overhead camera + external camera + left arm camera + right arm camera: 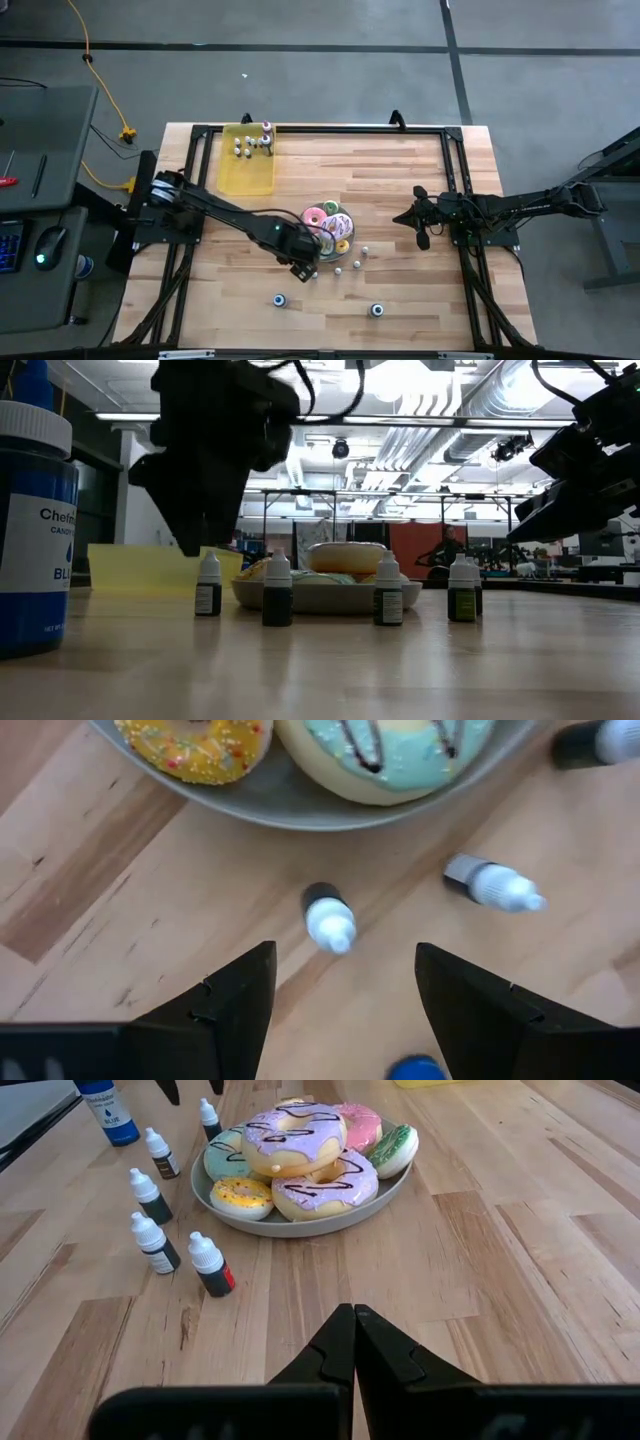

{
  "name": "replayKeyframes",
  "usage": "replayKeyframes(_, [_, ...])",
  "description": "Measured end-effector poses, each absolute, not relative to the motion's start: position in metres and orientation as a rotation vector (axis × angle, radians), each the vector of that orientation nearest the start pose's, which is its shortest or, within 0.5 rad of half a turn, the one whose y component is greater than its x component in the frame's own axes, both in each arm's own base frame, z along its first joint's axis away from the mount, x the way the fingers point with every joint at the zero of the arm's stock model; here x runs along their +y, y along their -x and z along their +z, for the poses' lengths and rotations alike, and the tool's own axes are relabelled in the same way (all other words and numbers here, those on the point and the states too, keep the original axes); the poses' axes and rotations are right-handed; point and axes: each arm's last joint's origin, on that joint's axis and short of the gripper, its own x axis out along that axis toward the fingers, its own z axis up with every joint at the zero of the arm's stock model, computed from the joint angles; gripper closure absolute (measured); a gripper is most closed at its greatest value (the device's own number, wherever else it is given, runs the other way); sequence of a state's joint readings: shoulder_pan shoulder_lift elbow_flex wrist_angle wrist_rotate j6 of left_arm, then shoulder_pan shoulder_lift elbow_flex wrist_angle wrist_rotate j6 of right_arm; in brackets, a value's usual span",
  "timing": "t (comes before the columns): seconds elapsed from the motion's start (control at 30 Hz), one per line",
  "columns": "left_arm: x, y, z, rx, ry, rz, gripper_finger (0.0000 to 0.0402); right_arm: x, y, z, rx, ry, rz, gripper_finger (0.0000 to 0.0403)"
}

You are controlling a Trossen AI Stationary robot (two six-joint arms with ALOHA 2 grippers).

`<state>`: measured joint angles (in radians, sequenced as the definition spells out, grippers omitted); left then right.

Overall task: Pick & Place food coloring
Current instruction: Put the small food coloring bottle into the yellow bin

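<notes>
Several food coloring bottles (252, 146) already stand in the yellow tray (247, 172) near the table's far left corner. About five wait beside the doughnut plate (331, 248). The left gripper (303, 266) hovers spread over one; the right gripper (419, 222), pinched empty, waits.

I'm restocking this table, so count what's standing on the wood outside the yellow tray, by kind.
Small dropper bottles: 5
Blue jars: 2
Plate of doughnuts: 1
Total: 8
</notes>
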<state>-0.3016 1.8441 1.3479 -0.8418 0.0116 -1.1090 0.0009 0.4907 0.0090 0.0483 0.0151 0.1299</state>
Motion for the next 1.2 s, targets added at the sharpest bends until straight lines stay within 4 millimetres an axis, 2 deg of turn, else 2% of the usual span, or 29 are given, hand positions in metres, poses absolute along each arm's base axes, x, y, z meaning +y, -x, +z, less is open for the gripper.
replayKeyframes(0.17, [-0.107,-0.344,0.191,1.315,0.717,0.506,0.0167,0.0,-0.12,0.127,0.432,-0.124,-0.042,0.0402])
replayKeyframes(0.43, [-0.105,-0.344,0.191,1.286,0.692,0.533,0.0169,0.0,-0.12,0.127,0.431,-0.124,-0.042,0.0402])
replayKeyframes(0.77, [-0.107,-0.346,0.187,1.307,0.691,0.495,0.0227,0.0,-0.12,0.127,0.431,-0.124,-0.043,0.0402])
replayKeyframes(1.2, [-0.108,-0.347,0.184,1.32,0.689,0.492,0.0257,0.0,-0.12,0.127,0.431,-0.124,-0.043,0.0402])
